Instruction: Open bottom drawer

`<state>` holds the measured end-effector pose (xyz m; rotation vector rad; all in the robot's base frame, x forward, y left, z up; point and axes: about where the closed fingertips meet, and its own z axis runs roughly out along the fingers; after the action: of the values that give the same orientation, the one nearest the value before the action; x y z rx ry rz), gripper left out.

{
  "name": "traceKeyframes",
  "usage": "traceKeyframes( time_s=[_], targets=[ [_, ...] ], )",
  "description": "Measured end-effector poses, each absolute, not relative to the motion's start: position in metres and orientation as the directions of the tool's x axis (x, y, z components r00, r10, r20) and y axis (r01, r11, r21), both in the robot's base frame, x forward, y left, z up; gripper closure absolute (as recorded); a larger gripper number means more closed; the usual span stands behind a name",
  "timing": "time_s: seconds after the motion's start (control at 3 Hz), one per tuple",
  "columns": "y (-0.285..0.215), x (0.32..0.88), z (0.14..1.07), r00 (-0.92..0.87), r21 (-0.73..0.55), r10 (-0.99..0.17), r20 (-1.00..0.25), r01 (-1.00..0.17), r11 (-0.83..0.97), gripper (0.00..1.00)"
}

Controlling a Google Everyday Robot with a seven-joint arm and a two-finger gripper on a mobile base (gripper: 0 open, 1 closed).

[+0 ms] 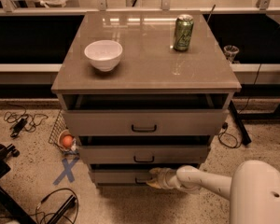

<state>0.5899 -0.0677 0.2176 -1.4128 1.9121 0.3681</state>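
Speckled floor, tool at bottom drawer

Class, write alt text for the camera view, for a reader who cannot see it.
The robot's gripper is at the front of the bottom drawer of a three-drawer cabinet, seen from above. A white bowl and a green can stand on top.

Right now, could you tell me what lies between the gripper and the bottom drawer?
Nothing shows between them in the camera view: the gripper is right at the front of the bottom drawer, near its middle.
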Motion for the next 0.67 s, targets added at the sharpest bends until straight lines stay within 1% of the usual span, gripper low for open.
traceKeyframes(
  time_s=[0.67],
  targets=[
    [-0.0633, 0.588, 0.2158, -0.14, -0.178, -0.708, -0.692, -0.918, 0.355, 0.0]
  ],
)
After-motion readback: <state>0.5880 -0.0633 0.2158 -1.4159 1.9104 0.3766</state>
